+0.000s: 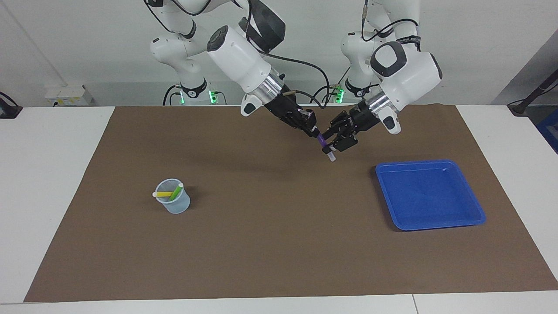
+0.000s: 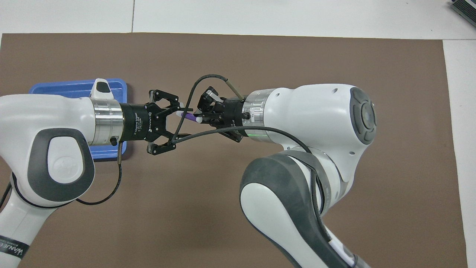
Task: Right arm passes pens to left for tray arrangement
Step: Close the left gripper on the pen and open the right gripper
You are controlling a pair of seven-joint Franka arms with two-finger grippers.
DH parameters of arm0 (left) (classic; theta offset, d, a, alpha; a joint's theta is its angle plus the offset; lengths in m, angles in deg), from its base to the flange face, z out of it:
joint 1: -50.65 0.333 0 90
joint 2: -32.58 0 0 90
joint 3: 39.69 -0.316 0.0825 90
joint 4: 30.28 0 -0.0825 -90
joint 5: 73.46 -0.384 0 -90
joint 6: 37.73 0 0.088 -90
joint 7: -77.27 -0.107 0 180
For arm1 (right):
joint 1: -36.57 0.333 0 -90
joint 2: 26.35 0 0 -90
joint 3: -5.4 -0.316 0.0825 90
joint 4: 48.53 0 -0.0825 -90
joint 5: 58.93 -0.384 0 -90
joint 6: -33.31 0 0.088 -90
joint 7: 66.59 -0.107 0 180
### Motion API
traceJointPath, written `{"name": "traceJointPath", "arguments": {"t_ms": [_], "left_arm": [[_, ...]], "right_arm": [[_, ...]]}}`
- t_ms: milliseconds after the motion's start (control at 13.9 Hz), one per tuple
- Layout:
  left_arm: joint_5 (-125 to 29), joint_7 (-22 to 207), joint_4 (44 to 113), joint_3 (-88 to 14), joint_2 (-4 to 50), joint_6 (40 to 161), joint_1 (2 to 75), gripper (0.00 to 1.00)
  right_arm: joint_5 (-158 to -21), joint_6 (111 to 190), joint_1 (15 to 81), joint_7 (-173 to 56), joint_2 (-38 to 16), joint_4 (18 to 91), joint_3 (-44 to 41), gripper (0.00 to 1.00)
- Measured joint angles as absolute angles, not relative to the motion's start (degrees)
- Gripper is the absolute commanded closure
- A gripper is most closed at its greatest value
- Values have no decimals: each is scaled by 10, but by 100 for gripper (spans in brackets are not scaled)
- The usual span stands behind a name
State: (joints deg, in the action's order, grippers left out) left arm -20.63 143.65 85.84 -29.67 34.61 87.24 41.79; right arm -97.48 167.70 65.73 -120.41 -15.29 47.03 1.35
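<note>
A white bench [image 1: 52, 174] fills the room's middle, and a large brown mat [image 1: 261, 244] covers most of its top, leaving bare white margins at both ends and along the edge farthest from the wall. A seam [image 2: 133, 16] crosses the bare white strip past the mat. A plain white wall [image 1: 78, 48] rises above the bench, evenly lit. On the wall, just above the bench near the mat's corner, sits a white socket box [image 1: 69, 95]. A grey panel [image 1: 534, 74] stands at the mat's other end.
</note>
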Motion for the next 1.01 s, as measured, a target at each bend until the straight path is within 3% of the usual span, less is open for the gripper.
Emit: {"name": "traceJointPath", "arguments": {"t_ms": [72,144,649,721,793,865,938,1010], "left_arm": [[-204,1436,858,-297,346,873,416,88],[-203,1436,858,-297,346,876,416,100],[-203,1436,856,-298,346,881,413,100],[-203,1434,856,-299,346,881,413,100],[-204,1421,856,-301,346,880,414,100],[-212,1391,856,-303,346,877,414,100],[-237,1357,856,-306,346,868,416,100],[-277,1329,856,-308,346,858,419,100]], "right_arm": [[-975,1677,657,-1204,-153,470,13,94],[-975,1677,657,-1204,-153,471,13,94],[-975,1678,657,-1204,-153,472,14,92],[-975,1678,657,-1204,-153,472,14,82],[-975,1678,657,-1204,-153,472,14,39],[-975,1678,657,-1204,-153,472,14,7],[-975,1679,655,-1204,-153,471,14,0],[-975,1679,653,-1204,-153,470,15,0]]}}
